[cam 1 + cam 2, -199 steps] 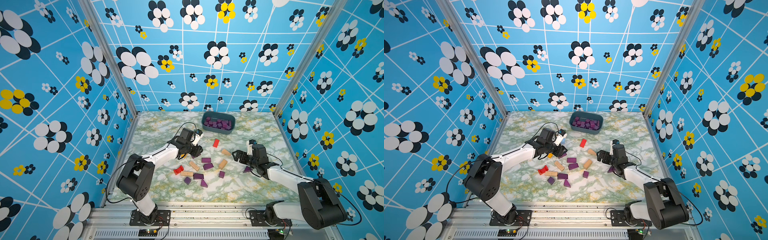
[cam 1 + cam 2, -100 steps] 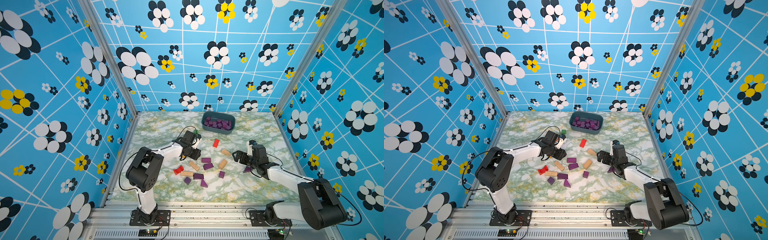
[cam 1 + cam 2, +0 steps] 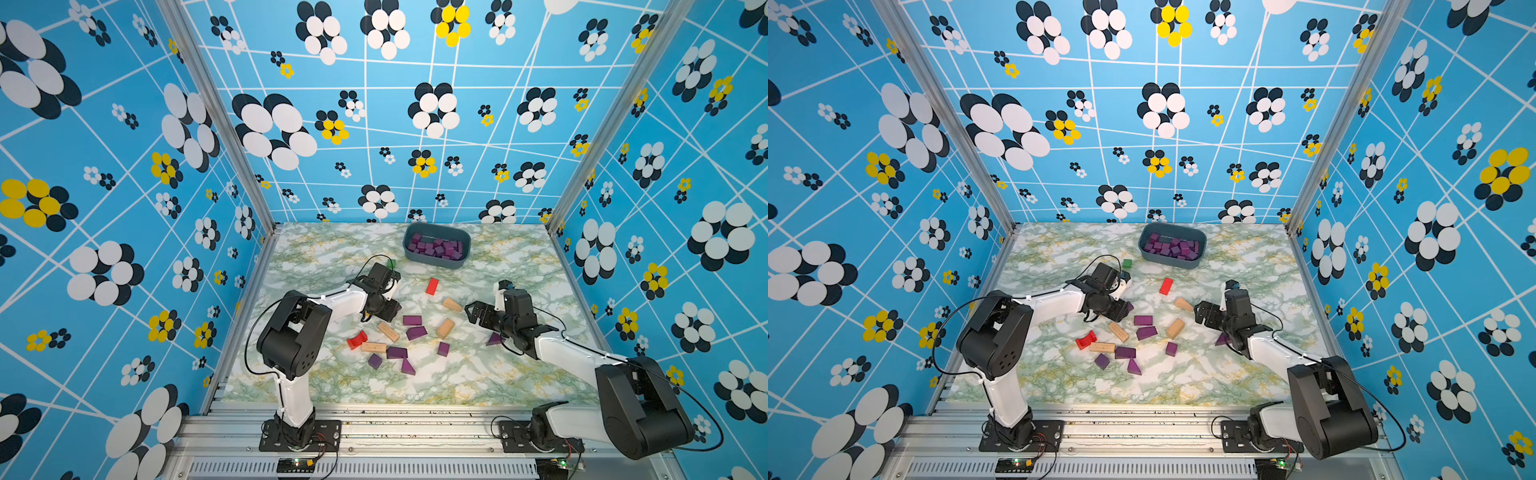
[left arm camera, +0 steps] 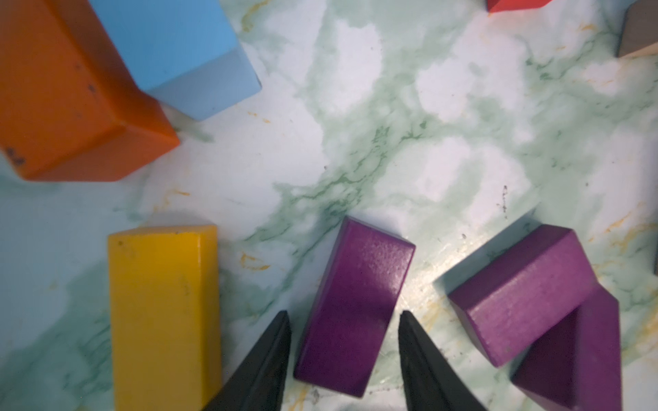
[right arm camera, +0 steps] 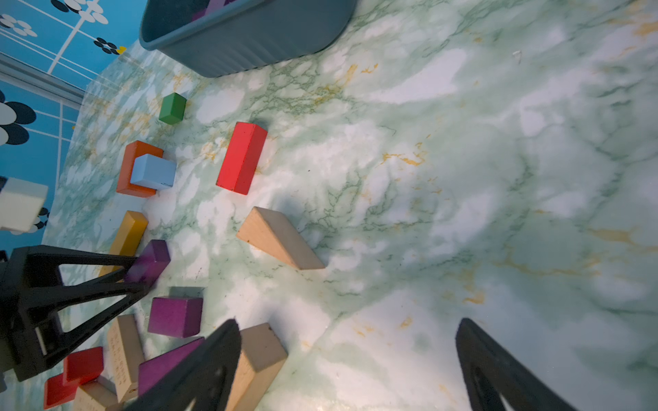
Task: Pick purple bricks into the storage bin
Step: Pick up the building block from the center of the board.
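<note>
- The storage bin (image 3: 436, 261) stands at the far side of the tabletop (image 3: 519, 374), a little right of centre, with a heap of bricks (image 3: 436, 247) inside it.
- A lone cube (image 3: 1127, 263) sits near the bin's left end, just beyond the left arm's wrist.
- A flat bar (image 3: 432, 286) lies in front of the bin, between it and a scatter of blocks (image 3: 415, 333) at mid-tabletop.
- The left hand (image 4: 342, 315) is down at the scatter's far left, a finger on either side of a brick bar (image 4: 356, 284) lying flat.
- The right hand (image 3: 471, 316) hangs at the scatter's right, with a wedge brick (image 3: 494, 338) by its wrist.
</note>
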You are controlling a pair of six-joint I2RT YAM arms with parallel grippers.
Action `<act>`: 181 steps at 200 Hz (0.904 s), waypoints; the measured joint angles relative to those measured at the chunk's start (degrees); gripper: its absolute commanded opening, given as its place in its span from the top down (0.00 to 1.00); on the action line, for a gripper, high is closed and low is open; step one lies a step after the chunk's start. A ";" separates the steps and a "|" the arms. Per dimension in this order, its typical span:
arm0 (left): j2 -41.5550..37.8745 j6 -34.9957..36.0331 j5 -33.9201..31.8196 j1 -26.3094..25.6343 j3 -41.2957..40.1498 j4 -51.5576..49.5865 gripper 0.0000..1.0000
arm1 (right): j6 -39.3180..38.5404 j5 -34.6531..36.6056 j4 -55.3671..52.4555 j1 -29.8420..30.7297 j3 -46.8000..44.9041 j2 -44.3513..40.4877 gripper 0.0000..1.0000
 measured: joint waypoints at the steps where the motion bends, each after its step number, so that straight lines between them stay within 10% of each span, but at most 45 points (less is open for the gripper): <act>1: 0.00 0.09 0.04 0.00 0.00 -0.02 0.64 | 0.00 0.00 0.00 -0.02 0.00 0.00 0.03; 48: 0.63 -0.55 -1.18 0.00 0.92 -0.09 0.79 | 0.00 0.02 0.00 -0.04 0.00 0.00 0.03; 181: -3.37 -7.54 3.74 -0.76 6.69 3.65 0.79 | 1.09 -3.28 3.56 -0.07 -1.51 -0.81 0.03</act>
